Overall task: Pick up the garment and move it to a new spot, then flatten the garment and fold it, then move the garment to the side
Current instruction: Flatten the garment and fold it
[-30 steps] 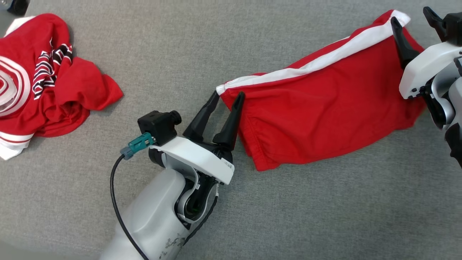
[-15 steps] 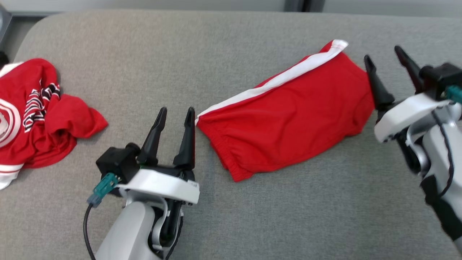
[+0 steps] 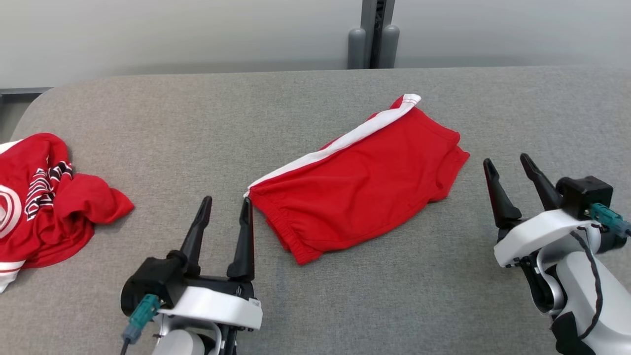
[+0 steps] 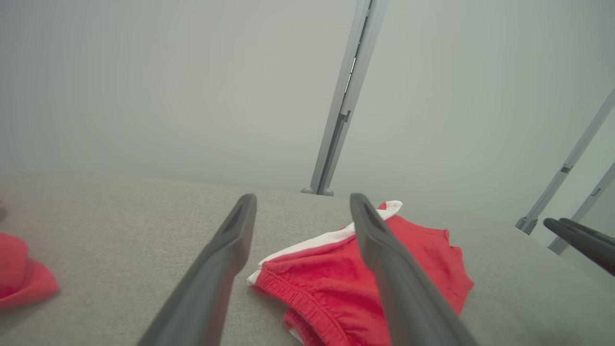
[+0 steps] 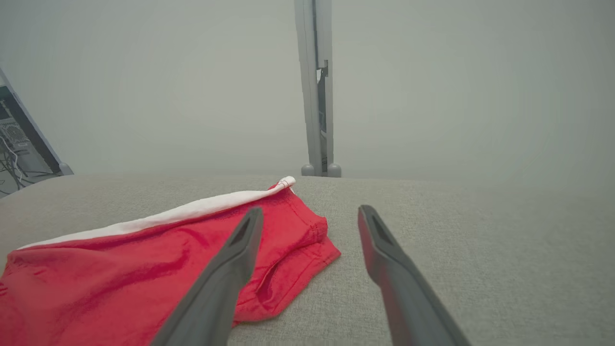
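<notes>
The garment (image 3: 360, 182) is a pair of red shorts with a white side stripe, folded and lying flat in the middle of the grey padded table (image 3: 315, 108). My left gripper (image 3: 226, 206) stands open just left of the waistband end, holding nothing. My right gripper (image 3: 507, 162) is open to the right of the leg end, a little apart from the cloth. The left wrist view has the garment (image 4: 355, 274) beyond my open left gripper (image 4: 302, 204). In the right wrist view the garment (image 5: 120, 269) lies left of my open right gripper (image 5: 310, 214).
A crumpled red shirt (image 3: 44, 202) with white and black print lies at the table's left edge. A grey post (image 3: 372, 34) stands behind the far edge against a pale wall. Bare grey surface stretches in front of the shorts and to their right.
The head camera has tilted up, bringing the far edge and wall into view. Both grippers have risen away from the shorts' ends, staying open.
</notes>
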